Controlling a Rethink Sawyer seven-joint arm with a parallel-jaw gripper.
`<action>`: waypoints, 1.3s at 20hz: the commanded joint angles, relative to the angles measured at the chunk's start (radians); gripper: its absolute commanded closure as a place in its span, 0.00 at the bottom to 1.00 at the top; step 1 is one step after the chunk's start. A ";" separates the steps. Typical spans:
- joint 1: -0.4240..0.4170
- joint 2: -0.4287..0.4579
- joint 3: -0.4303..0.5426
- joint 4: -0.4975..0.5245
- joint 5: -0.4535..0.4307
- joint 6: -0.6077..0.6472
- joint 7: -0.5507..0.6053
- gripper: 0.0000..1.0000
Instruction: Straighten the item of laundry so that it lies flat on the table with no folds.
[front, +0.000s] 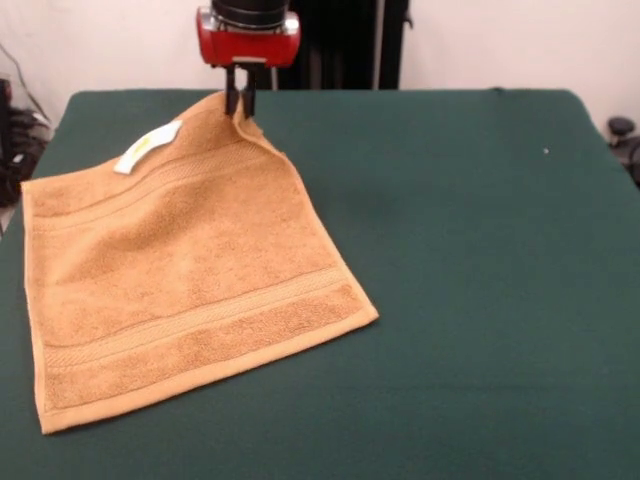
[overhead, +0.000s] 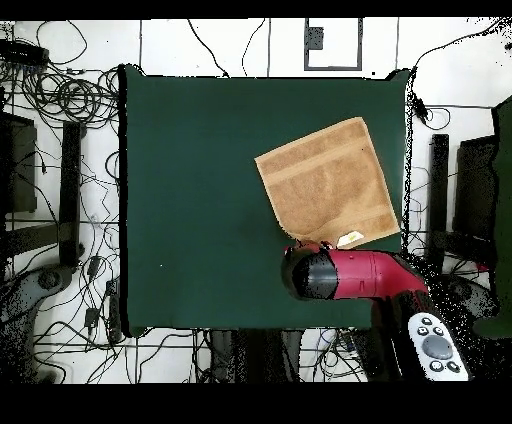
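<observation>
The tan terry-cloth towel (front: 180, 265) lies spread on the left part of the dark green table (front: 460, 260) in the front view. Its far corner is lifted off the table. A white-yellow tag (front: 148, 146) sits on its far edge. My gripper (front: 240, 100) comes down from the red wrist and is shut on that raised far corner. In the overhead view the towel (overhead: 325, 185) lies at the table's right side, near the table's (overhead: 200, 180) right edge. The red arm (overhead: 350, 275) covers the gripper and the held corner there; the tag (overhead: 350, 239) shows beside it.
Cables and equipment (overhead: 60, 200) lie on the floor round the table. A white controller (overhead: 436, 345) sits by the robot's base. The towel's left edge reaches the table's left edge in the front view.
</observation>
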 joint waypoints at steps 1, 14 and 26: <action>0.090 0.085 -0.053 0.024 0.006 0.054 0.186 1.00; 0.027 0.113 -0.057 0.076 -0.004 -0.048 0.124 1.00; -0.038 0.135 -0.011 0.085 0.001 -0.059 0.088 0.00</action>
